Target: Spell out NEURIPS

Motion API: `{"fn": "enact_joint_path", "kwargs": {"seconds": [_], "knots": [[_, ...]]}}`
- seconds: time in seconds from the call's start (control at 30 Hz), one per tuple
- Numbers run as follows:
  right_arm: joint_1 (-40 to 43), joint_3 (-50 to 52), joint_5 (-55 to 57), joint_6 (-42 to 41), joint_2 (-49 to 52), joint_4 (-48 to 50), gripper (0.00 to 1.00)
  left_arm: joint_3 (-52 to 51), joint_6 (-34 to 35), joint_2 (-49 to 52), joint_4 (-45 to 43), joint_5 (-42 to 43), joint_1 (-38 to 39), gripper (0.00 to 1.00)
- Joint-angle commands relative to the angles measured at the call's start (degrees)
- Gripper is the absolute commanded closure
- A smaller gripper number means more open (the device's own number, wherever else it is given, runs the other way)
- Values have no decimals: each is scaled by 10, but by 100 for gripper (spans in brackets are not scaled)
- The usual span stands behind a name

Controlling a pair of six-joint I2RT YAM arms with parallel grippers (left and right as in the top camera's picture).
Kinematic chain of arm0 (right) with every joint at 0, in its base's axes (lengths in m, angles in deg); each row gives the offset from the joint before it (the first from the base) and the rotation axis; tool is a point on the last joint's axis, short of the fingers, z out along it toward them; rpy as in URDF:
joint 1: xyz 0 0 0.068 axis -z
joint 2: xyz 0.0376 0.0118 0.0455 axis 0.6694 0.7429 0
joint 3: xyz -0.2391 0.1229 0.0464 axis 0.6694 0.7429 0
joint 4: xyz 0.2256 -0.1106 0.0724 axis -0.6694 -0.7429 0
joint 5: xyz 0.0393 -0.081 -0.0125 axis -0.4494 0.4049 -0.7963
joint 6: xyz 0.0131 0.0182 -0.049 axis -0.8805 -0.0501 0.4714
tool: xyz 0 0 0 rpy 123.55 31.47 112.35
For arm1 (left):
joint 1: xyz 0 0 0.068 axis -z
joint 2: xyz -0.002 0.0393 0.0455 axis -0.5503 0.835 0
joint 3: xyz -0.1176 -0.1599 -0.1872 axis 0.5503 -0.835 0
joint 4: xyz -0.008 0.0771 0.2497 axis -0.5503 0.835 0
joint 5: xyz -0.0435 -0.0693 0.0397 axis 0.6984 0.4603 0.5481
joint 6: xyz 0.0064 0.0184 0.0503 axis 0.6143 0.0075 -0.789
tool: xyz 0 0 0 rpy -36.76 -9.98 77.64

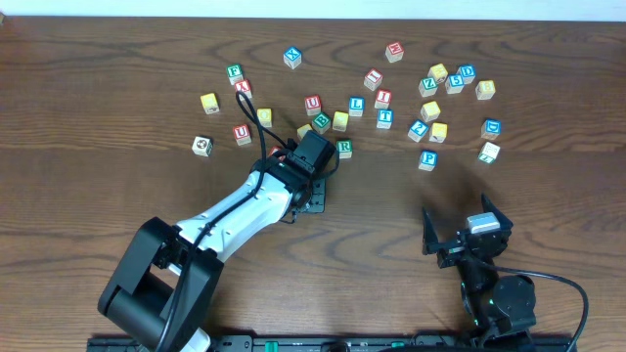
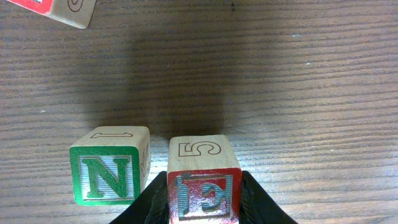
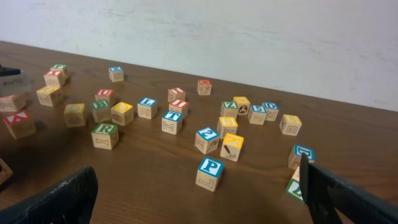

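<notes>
The wooden table (image 1: 117, 117) is the biggest thing here, and I place everything by the green R cube (image 1: 344, 148) near its middle. My left arm (image 1: 245, 205) stretches from my side of the table and ends just left of the R cube. My right arm (image 1: 489, 284) sits folded well to the right of it and nearer to me.

My left gripper (image 2: 204, 198) is clamped on the E cube (image 2: 200, 152), with a dark finger (image 2: 144, 208) pressed to each side. Its red E faces the wrist camera and a 5 shows on top. From overhead this cube is hidden under my wrist, so I can only put it close to the R cube's left. My right gripper (image 1: 460, 230) hangs with its fingers spread wide and nothing between them.

The N cube (image 2: 109, 174) stands upright just left of the E cube with a narrow gap between them, green N toward the camera. The blue P cube (image 1: 427, 159) lies to the right of the R cube, apart from it. A yellow cube (image 1: 339, 120) sits just beyond the R cube. A red U cube (image 1: 312, 104) lies beyond it and slightly left, and the red I cube (image 1: 382, 99) beyond it and to the right. Other letter cubes (image 1: 455, 83) are scattered farther right.
</notes>
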Motion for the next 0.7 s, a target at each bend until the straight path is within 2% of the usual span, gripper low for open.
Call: {"fn": "enact_joint_path", "kwargs": {"seconds": [0.0, 0.4, 0.47, 0.57, 0.67], "knots": [[3, 1, -3, -1, -3, -3, 1, -4, 3, 16, 0, -9, -2, 92], [3, 1, -3, -1, -3, -2, 1, -4, 3, 17, -4, -7, -2, 91], [3, 1, -3, -1, -3, -2, 1, -4, 3, 17, -5, -7, -2, 84], [3, 1, -3, -1, -3, -2, 1, -4, 3, 17, -10, -7, -2, 65], [3, 1, -3, -1, -3, -2, 1, -4, 1, 17, -18, -7, -2, 64]]}}
